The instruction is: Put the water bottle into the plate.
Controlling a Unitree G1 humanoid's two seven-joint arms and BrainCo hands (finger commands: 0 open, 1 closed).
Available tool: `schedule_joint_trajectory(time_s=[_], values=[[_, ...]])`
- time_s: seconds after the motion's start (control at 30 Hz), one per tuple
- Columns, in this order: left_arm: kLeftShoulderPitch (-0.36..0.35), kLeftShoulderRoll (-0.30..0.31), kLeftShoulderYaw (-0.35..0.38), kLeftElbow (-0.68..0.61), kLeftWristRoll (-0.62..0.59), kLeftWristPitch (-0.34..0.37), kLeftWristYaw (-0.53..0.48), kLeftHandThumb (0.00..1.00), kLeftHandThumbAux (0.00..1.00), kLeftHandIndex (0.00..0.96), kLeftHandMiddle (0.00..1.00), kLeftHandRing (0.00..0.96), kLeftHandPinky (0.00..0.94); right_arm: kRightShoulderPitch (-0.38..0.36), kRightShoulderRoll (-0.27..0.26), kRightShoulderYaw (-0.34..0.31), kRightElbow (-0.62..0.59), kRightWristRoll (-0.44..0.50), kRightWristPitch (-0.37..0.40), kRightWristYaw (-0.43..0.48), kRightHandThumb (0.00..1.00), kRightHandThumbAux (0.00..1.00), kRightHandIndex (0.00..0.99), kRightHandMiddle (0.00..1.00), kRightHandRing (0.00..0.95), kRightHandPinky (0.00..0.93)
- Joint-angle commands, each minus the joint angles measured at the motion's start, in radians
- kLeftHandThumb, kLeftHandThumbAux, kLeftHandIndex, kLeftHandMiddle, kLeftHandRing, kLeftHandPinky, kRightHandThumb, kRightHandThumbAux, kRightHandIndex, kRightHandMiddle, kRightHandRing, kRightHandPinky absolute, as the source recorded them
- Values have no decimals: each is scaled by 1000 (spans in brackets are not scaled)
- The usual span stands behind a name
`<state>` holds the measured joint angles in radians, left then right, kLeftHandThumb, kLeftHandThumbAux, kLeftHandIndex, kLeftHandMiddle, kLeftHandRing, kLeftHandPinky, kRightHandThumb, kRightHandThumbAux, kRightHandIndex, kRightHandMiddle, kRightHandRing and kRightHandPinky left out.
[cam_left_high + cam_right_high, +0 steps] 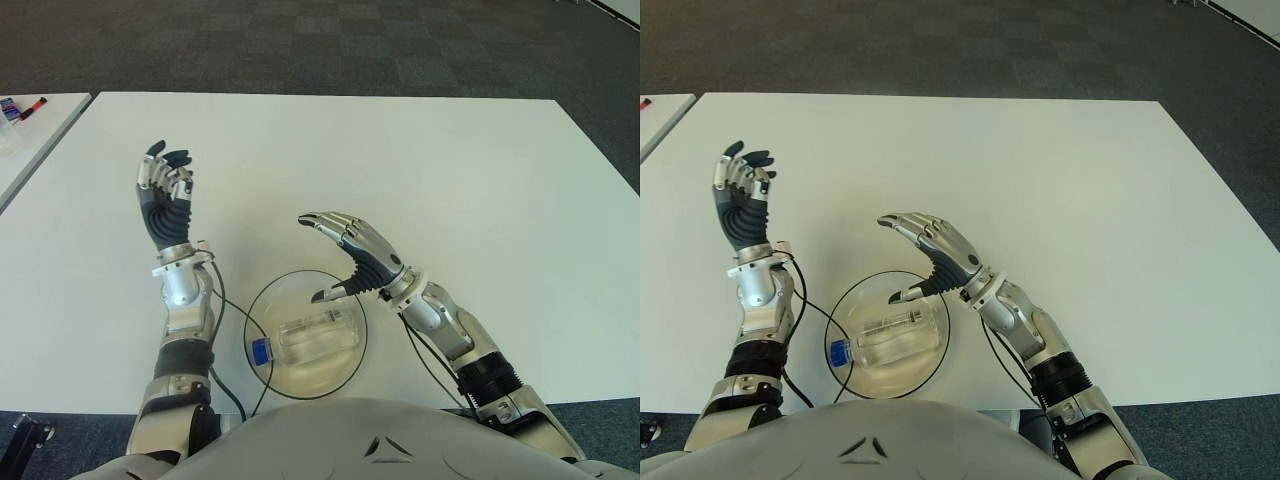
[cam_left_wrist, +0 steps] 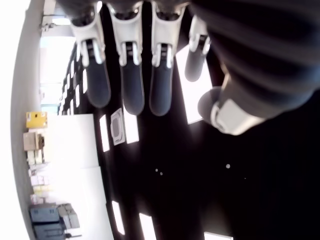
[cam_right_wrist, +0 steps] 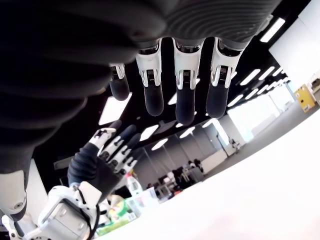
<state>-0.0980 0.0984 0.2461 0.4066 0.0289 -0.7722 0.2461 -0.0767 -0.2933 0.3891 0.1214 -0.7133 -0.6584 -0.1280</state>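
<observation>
A clear water bottle (image 1: 318, 335) with a blue cap (image 1: 260, 351) lies on its side inside the round transparent plate (image 1: 262, 300) near the table's front edge. My right hand (image 1: 345, 255) hovers just above and behind the plate's right rim, fingers spread and holding nothing. My left hand (image 1: 165, 190) is raised upright to the left of the plate, fingers extended and empty. In the right wrist view my own fingers (image 3: 182, 95) hang open, and the left hand (image 3: 102, 160) shows farther off.
The white table (image 1: 450, 200) stretches wide behind and to the right of both hands. A second table edge with small items (image 1: 22, 108) sits at the far left. A black cable (image 1: 228, 330) runs from the left wrist past the plate.
</observation>
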Motion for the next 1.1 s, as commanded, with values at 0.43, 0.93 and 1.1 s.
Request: schedule_joint_trajectory(time_s=[0.43, 0.93, 1.1], values=[[47, -21, -3, -63, 10, 56, -14, 599, 583, 195, 301, 315, 347, -17, 33, -10, 15, 3, 104, -8, 343, 566, 33, 138, 164, 207], [78, -5, 21, -48, -16, 56, -32, 622, 642, 193, 303, 311, 333, -48, 69, -62, 55, 108, 175, -4, 95, 646, 0, 124, 168, 216], [86, -2, 25, -37, -17, 51, -31, 629, 650, 197, 305, 312, 329, -53, 84, -68, 59, 122, 200, -8, 55, 664, 1, 132, 184, 239]])
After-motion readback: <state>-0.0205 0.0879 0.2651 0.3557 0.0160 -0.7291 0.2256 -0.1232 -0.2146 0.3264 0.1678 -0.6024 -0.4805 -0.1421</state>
